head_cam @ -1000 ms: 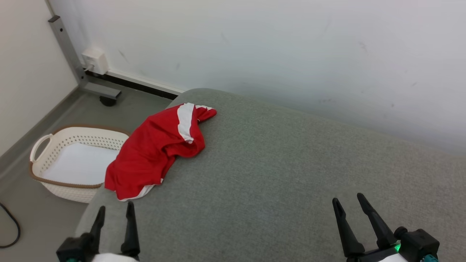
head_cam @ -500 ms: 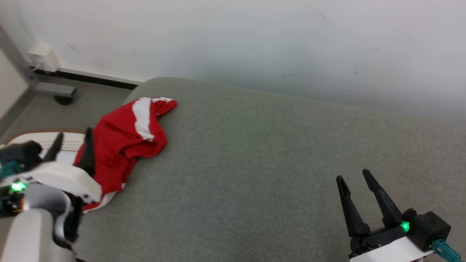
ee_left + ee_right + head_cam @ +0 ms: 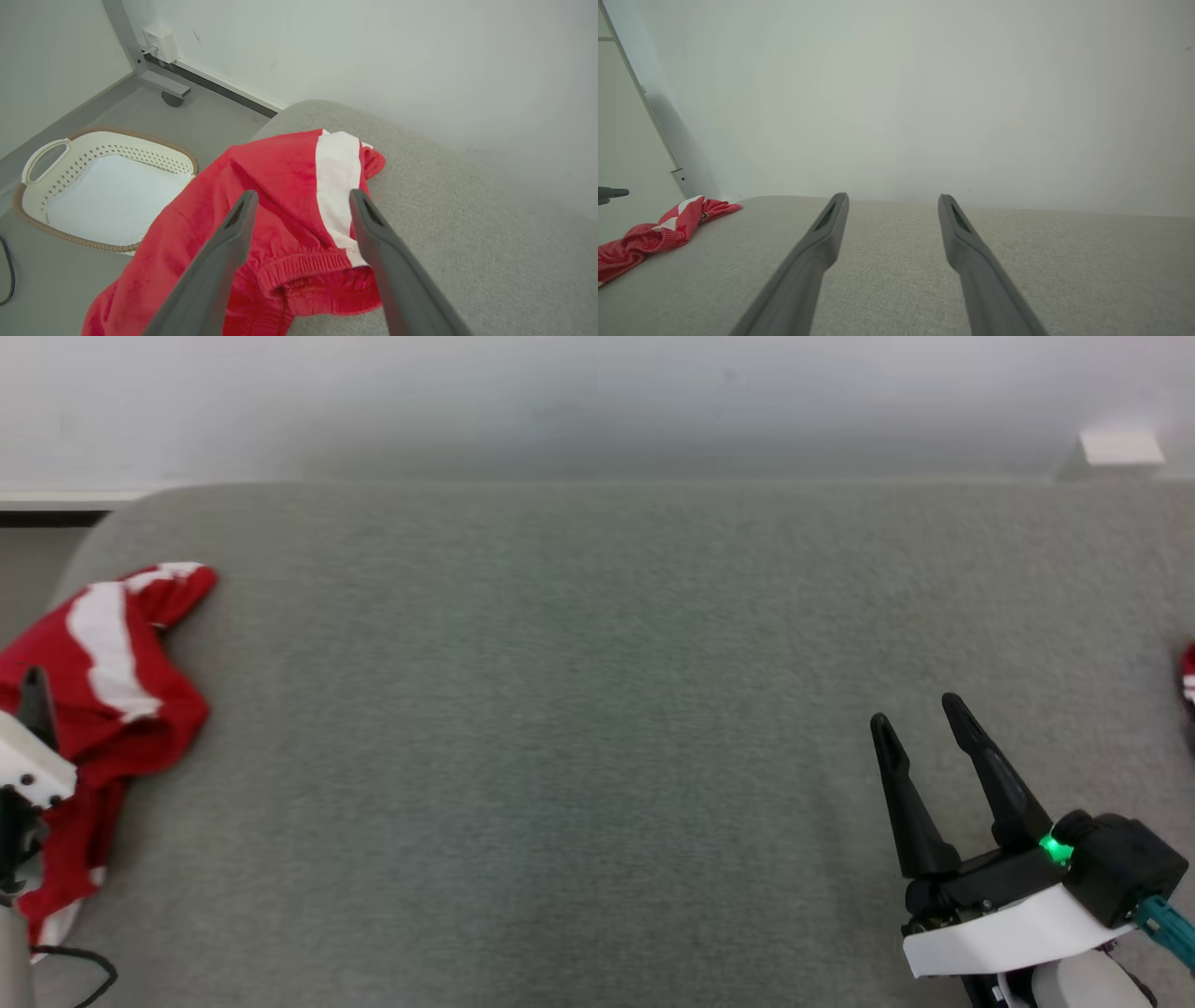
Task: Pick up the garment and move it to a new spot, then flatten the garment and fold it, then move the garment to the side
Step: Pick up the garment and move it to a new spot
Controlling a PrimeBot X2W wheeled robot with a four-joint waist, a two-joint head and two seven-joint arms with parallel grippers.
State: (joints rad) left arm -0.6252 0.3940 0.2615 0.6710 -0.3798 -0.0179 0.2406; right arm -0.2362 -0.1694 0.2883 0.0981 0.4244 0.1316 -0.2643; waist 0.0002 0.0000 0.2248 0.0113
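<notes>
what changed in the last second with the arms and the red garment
The head view swung right, so the scene slid left. The left end effector reached over the red garment, open, gripping nothing. The right end effector stayed open over the grey table top; the garment lies crumpled where it was.

A plain white wall (image 3: 420, 56) takes the upper part of the frame. Below it lies a grey fabric-covered table top. At left: grey floor (image 3: 107, 112), a metal post (image 3: 117, 23), a white basket (image 3: 131, 154).
</notes>
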